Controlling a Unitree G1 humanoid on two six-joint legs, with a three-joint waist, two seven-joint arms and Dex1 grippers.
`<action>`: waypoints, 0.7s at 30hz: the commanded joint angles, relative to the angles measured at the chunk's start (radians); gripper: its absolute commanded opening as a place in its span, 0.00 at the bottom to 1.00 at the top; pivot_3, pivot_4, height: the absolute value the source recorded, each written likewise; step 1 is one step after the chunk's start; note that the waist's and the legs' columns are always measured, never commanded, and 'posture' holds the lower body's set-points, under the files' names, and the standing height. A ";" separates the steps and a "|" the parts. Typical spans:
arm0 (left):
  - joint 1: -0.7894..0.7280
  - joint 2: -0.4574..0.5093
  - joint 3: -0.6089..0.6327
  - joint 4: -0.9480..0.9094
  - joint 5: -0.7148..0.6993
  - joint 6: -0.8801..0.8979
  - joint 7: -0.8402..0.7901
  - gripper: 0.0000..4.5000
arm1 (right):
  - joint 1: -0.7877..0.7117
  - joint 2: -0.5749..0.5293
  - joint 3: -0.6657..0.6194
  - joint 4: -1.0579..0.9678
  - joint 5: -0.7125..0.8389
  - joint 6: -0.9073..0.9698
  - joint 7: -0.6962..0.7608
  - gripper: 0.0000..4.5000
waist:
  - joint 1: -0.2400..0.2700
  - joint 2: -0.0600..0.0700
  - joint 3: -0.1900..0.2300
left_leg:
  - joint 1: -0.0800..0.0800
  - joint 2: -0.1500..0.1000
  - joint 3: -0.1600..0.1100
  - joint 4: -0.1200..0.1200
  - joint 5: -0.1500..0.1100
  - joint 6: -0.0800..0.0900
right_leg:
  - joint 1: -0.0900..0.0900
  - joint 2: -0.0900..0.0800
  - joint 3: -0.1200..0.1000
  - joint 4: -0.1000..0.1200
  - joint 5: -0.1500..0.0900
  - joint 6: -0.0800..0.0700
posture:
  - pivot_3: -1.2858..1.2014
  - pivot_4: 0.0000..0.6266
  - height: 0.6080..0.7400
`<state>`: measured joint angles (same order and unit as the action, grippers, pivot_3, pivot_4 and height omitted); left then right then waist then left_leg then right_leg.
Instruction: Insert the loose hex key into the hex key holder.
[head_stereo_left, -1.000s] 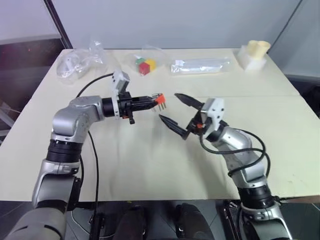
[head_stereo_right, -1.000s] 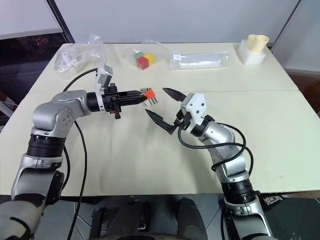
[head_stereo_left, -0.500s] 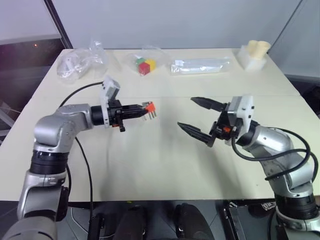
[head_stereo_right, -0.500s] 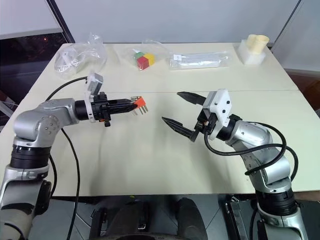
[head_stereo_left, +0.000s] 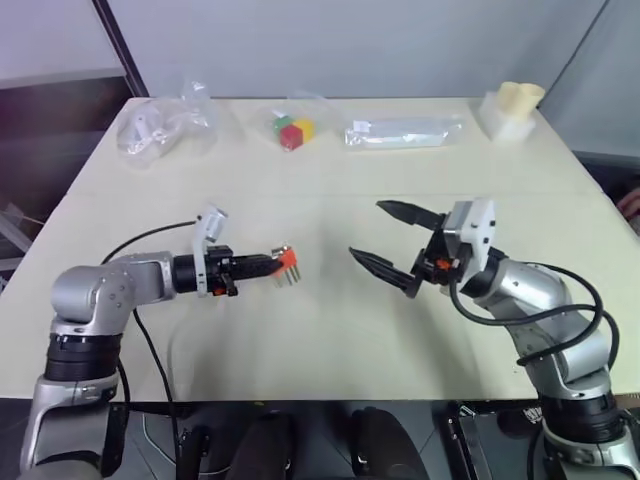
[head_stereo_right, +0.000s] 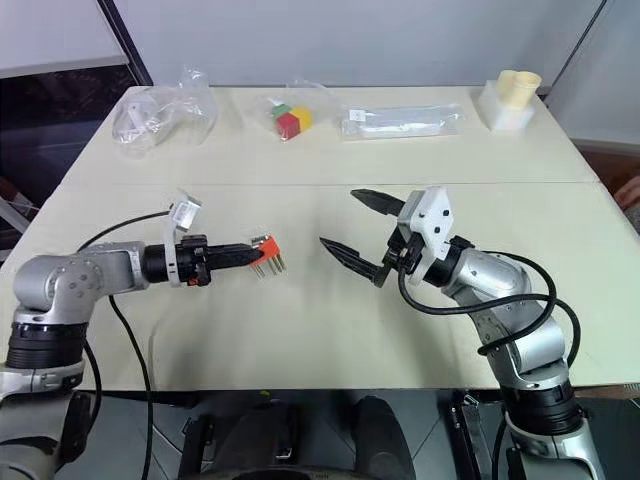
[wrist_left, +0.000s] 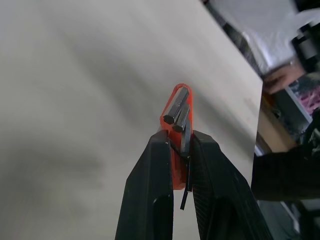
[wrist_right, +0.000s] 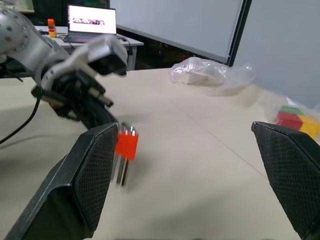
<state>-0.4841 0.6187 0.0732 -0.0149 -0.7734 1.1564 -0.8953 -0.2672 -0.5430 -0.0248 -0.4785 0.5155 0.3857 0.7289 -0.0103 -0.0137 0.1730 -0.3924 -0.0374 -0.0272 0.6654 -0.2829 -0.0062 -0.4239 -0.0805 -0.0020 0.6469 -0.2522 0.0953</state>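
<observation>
Hex key holder (wrist_left: 176, 145): lower half hidden between left gripper's fingers (wrist_left: 150, 200); thin dark rod (wrist_left: 186, 170) beside it, ends covered, identity indistinct.

Pale cream table (head_stereo_left: 330, 330). Along its far edge lie: crumpled clear bag (head_stereo_left: 160, 125), bagged coloured cubes (head_stereo_left: 292, 131), long clear packet (head_stereo_left: 405, 131), white block with cream cups (head_stereo_left: 510, 108).

You see a smooth, matt table (head_stereo_left: 330, 340), a glossy orange plastic holder (wrist_left: 177, 145) with dull grey metal keys (wrist_left: 178, 111), crinkled clear plastic bags (head_stereo_left: 165, 125), and matt black textured fingers (wrist_right: 87, 180).
</observation>
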 joint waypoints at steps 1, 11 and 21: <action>-0.001 0.012 -0.043 0.086 0.063 -0.063 -0.025 0.05 | 0.006 0.010 -0.013 -0.027 -0.003 -0.023 -0.014 0.98 | 0.000 0.000 0.000 | 0.000 0.000 0.000 0.000 0.000 0.000 | 0.000 0.000 0.000 0.000 0.000 0.000 | 0.52 0.24 1.00; -0.052 0.011 -0.117 0.400 0.228 -0.176 -0.001 0.50 | 0.018 0.022 0.000 -0.048 -0.015 -0.024 -0.041 1.00 | 0.000 0.001 -0.003 | 0.002 0.000 0.000 0.000 0.000 0.000 | 0.003 0.000 0.000 0.000 0.000 0.000 | 0.52 0.24 1.00; -0.007 0.054 -0.044 0.373 0.222 -0.150 0.057 1.00 | 0.008 0.025 0.011 -0.040 -0.021 -0.024 -0.040 1.00 | -0.011 0.003 -0.006 | 0.020 0.002 0.000 -0.003 0.000 0.000 | 0.019 0.000 0.000 -0.001 -0.002 -0.002 | 0.52 0.24 1.00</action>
<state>-0.5410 0.6267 0.0144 0.3147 -0.6217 0.9756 -0.9195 -0.2446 -0.5256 -0.0092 -0.4872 0.4938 0.3836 0.6904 -0.0216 -0.0112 0.1666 -0.3726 -0.0350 -0.0274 0.6619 -0.2833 -0.0060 -0.4058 -0.0804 -0.0021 0.6457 -0.2538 0.0932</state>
